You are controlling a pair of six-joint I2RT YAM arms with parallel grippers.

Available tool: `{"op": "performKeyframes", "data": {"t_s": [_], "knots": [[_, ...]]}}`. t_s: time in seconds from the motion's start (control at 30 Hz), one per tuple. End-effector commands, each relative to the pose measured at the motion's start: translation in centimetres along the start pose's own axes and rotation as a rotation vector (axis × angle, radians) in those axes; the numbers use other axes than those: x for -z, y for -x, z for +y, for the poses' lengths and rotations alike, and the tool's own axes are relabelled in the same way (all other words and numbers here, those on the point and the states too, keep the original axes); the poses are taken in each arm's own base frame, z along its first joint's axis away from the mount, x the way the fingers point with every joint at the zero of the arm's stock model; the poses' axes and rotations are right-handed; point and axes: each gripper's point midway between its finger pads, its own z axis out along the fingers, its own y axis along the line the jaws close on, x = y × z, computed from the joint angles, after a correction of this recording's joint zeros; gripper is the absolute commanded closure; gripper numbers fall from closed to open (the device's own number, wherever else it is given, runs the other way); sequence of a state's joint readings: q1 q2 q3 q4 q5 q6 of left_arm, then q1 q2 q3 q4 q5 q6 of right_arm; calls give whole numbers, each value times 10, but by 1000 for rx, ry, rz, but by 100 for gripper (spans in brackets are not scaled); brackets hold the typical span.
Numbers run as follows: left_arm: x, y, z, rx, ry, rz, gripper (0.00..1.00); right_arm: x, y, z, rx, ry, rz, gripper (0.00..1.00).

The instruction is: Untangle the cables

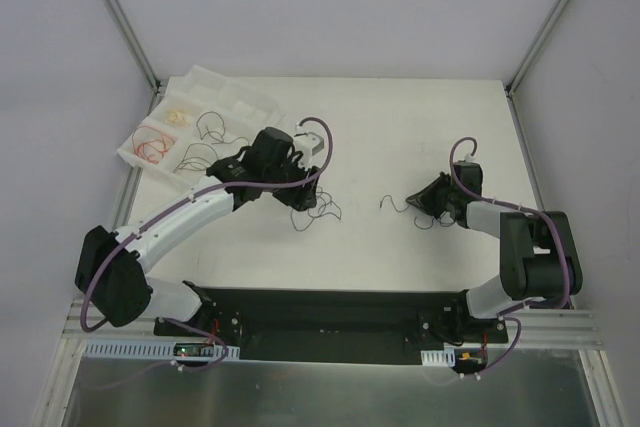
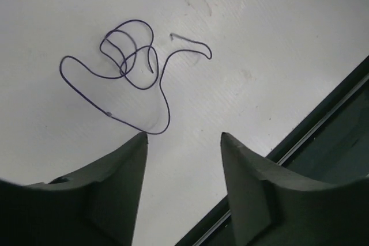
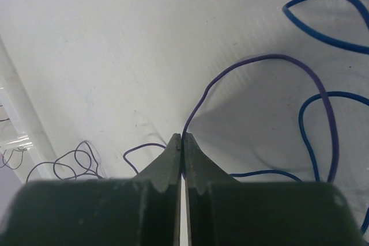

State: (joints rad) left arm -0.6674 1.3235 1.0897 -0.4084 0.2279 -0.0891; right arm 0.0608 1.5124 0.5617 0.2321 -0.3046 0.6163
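Found the left gripper (image 2: 183,137) released, its dark fingers (image 2: 115,182) standing apart with nothing between them. Observed a hair-thin dark purple wire (image 2: 130,56), curled into several overlapping loops, lying flat on the white table (image 2: 277,38) just ahead of the fingertips, nearest bend close to the left-hand tip; unable to tell contact there.

Found the right gripper (image 3: 182,137) clenched, tips pressed together on a thin purple strand (image 3: 259,59) rising from the pinch in an arch and dropping to the right. Noted blue wires (image 3: 323,30) curving on the table beside and under that arch.

Noted, from the top view, a white compartmented plastic tray (image 1: 232,90) at the far left corner of the table, with red wires (image 1: 150,147) in one compartment and pale yellow wires (image 1: 180,115) in the next. Recorded black wires (image 1: 208,132) just beside the red ones; unable to tell whether inside the tray or on the table. Logged both grippers well apart, left one near the tray.
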Motion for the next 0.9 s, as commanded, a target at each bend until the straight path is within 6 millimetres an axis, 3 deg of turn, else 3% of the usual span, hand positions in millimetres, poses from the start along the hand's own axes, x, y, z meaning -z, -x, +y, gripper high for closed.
{"op": "performKeyframes", "data": {"t_s": [0.0,0.23,0.4,0.57,0.73,0.8,0.87], "knots": [[-9,-3,-17,36,-102,31,41,1,11,18,32,63,-22,99],[-50,-7,4,39,-22,133,15,0,11,22,41,81,-14,99],[-75,-5,38,-15,123,211,15,-1,10,24,48,91,-5,99],[-97,-8,39,-141,24,323,16,-1,9,25,51,101,1,99],[-108,-24,43,-103,-67,404,15,-1,8,26,54,109,3,99],[-113,-26,35,-79,-120,419,16,-1,9,27,56,113,1,99],[-120,-34,40,-61,-87,447,17,-2,8,27,56,116,7,99]]}}
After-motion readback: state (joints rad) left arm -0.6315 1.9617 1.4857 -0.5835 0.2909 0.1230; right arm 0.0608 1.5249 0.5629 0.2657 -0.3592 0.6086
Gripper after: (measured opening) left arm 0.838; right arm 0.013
